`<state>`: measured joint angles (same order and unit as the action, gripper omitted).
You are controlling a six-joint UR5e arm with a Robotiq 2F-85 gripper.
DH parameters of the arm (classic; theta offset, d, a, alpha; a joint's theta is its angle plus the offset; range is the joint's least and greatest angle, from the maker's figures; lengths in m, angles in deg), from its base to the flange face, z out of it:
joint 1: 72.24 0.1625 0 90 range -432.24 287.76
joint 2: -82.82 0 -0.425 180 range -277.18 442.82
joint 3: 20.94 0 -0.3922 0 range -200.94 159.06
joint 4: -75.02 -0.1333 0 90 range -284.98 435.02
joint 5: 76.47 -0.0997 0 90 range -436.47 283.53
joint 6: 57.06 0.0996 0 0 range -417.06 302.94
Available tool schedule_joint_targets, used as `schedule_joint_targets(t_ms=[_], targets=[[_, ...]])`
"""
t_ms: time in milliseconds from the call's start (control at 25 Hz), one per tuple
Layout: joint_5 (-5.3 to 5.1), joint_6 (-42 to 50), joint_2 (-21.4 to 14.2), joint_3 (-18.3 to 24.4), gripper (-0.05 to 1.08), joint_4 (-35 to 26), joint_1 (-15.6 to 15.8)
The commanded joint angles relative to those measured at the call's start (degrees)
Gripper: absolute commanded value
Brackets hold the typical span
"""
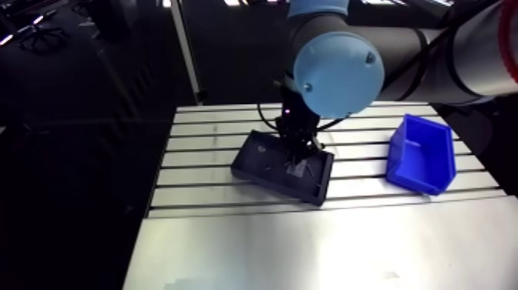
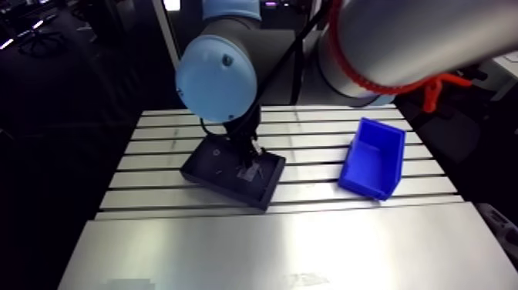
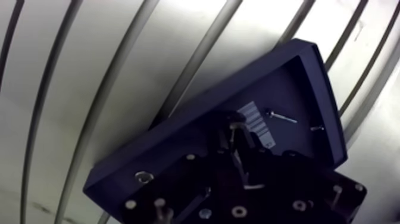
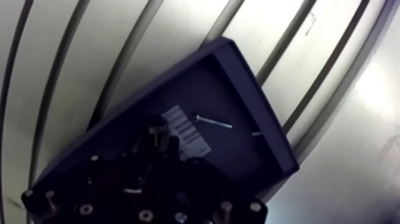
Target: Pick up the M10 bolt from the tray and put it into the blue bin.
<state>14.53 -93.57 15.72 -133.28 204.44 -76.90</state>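
Your arm's upper link runs in from the right across the top of the arm view, with its light-blue joint cap facing the camera. The wrist comes down steeply from it, so the gripper (image 1: 296,154) sits low inside the dark tray (image 1: 274,185), over its middle.

In the wrist view the gripper is dark against the dark tray floor. You cannot tell whether it is wide, narrow or holding anything.

Right at its tip, beside a white striped label (image 3: 257,118), a short pale-topped stub shows that may be the M10 bolt (image 3: 234,123). It seems to stand on end, but you cannot be sure of its long axis or heading.

A thin screw (image 3: 281,117) lies flat on the tray floor just beyond the label.

The blue bin (image 1: 408,173) stands on the slotted table (image 1: 231,247), well apart to the tray's right.
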Motion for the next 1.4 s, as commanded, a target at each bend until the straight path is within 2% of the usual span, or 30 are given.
schedule_joint_targets(t_ms=[40,440,640,840,960,1040,1120,1240,1320,1400], targets=[[0.0,0.0,0.01,0.05,0.8,0.0,0.01],[0.09,0.0,-0.34,0.41,0.99,0.0,0.18],[-0.17,0.0,-1.92,1.11,1.01,-1.14,0.53],[-0.26,-0.62,-6.94,1.64,1.0,-5.01,0.53],[0.09,-2.55,-10.19,2.08,0.99,-8.17,0.53],[1.14,-8.09,-13.0,2.52,0.99,-9.23,0.53],[1.23,-15.12,-15.29,3.83,1.01,-11.6,0.53],[1.23,-24.79,-17.4,7.53,1.02,-20.04,0.36],[1.23,-27.25,-18.45,9.46,1.02,-23.82,0.27],[1.85,-28.04,-19.77,11.13,1.02,-26.2,0.09]])
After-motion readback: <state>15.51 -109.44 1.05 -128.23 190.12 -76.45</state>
